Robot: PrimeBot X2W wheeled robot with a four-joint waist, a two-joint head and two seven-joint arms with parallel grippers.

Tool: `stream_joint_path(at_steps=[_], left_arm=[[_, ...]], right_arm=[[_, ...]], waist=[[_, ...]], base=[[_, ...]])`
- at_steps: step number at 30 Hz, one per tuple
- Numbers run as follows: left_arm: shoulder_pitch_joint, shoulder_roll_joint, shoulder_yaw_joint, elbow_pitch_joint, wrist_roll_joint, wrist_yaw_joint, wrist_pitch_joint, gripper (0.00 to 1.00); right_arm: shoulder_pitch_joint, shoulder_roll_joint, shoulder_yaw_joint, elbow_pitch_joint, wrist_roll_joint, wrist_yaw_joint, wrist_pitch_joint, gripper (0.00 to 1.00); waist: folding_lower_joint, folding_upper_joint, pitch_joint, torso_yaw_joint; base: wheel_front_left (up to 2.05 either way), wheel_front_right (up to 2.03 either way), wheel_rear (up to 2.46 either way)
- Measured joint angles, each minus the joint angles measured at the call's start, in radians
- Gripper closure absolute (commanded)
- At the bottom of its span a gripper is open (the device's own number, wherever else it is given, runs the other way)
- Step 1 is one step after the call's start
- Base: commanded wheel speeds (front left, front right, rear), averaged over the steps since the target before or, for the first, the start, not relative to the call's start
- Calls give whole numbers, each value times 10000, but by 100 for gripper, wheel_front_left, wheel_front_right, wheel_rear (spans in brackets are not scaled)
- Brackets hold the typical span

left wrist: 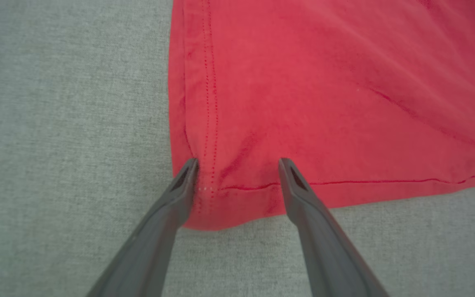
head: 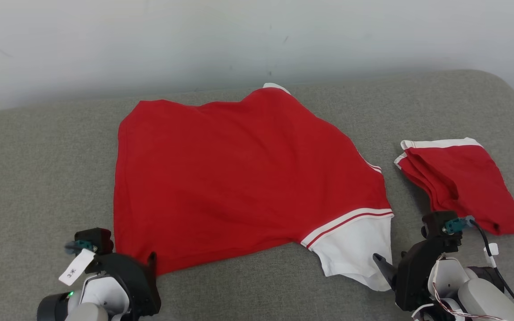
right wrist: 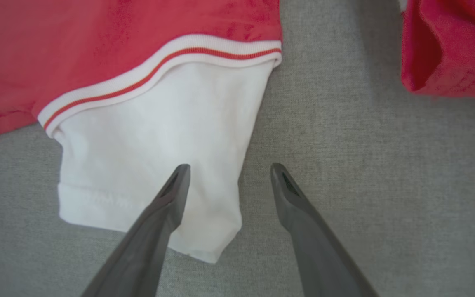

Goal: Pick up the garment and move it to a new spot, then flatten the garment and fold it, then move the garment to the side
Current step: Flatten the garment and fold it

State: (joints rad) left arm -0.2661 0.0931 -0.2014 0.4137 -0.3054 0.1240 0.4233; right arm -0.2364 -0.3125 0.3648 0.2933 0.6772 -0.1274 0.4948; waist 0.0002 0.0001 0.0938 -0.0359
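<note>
So, your red garment (head: 239,178) is spread flat across the middle of the grey cushion (head: 38,178). Your left gripper (left wrist: 237,163) is wide open on the cushion's near side, fingers (left wrist: 167,218) straddling the hem corner (left wrist: 208,206), gripping nothing. The right gripper (right wrist: 229,167) is wide open and empty too, one finger over the white sleeve (right wrist: 159,136), the other over bare cushion. Another folded red piece (head: 462,183) lies toward the cushion's right end.

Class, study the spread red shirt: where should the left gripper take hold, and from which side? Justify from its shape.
The near hem corner of the red shirt, from the near edge. It lies flat with bare cushion on two sides, and the open left gripper straddles it; a low pinch should work.
</note>
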Motion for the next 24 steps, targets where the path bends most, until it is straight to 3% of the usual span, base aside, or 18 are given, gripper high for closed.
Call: stream_joint_path(at_steps=[20,21,22,24], left_arm=[[-160,-295,199,272,853,0,485,0],[-163,-297,207,280,857,0,506,9],[-168,-299,217,290,871,0,523,24],[-174,-303,238,301,888,0,527,56]], right_arm=[[-194,516,-642,602,-487,0,73,0],[-192,541,-633,610,-523,0,81,0],[-188,573,-621,614,-548,0,81,23],[-179,629,-610,619,-562,0,105,60]], waist=[[-2,0,230,364],[-2,0,222,359],[-2,0,213,353],[-2,0,198,339]], base=[[0,0,0],[0,0,0],[0,0,0],[0,0,0]])
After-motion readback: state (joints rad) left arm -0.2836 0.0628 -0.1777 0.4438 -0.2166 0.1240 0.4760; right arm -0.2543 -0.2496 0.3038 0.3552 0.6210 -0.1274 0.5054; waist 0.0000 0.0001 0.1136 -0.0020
